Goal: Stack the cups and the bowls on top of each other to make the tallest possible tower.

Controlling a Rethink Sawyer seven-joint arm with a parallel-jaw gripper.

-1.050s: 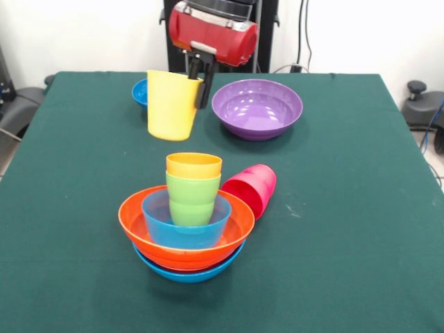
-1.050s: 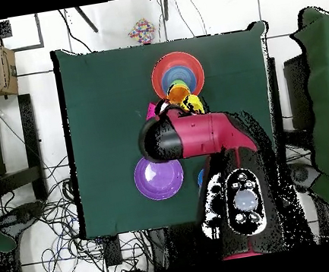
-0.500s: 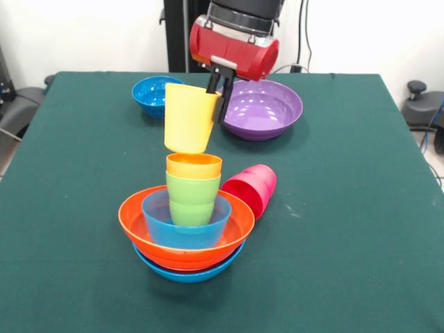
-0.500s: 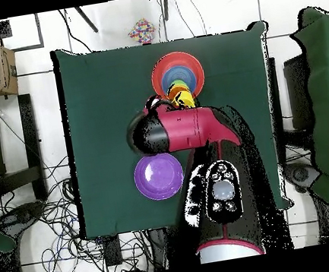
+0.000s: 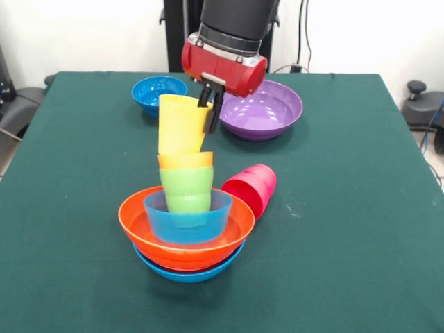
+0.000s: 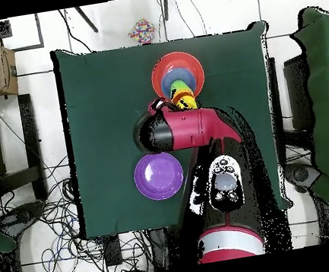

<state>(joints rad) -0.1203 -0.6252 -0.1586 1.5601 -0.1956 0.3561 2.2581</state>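
The tower (image 5: 186, 229) stands near the table's front: a light-blue bowl at the base, an orange bowl (image 5: 139, 218), a small light-blue bowl (image 5: 187, 220), then a green cup (image 5: 186, 189) and an orange cup (image 5: 186, 160). A yellow cup (image 5: 179, 123) sits nested in the orange cup, and my gripper (image 5: 210, 107) is shut on its right rim. A magenta-pink cup (image 5: 251, 187) lies on its side just right of the tower. From overhead the arm covers only the near edge of the stack (image 6: 177, 75).
A large purple bowl (image 5: 258, 107) sits at the back right, with a blue bowl (image 5: 157, 92) at the back left. In the overhead view the purple bowl (image 6: 159, 177) lies beside the arm. Cables and chairs surround the table.
The gripper lowered the yellow cup into the orange cup. The stacked cups have shifted slightly.
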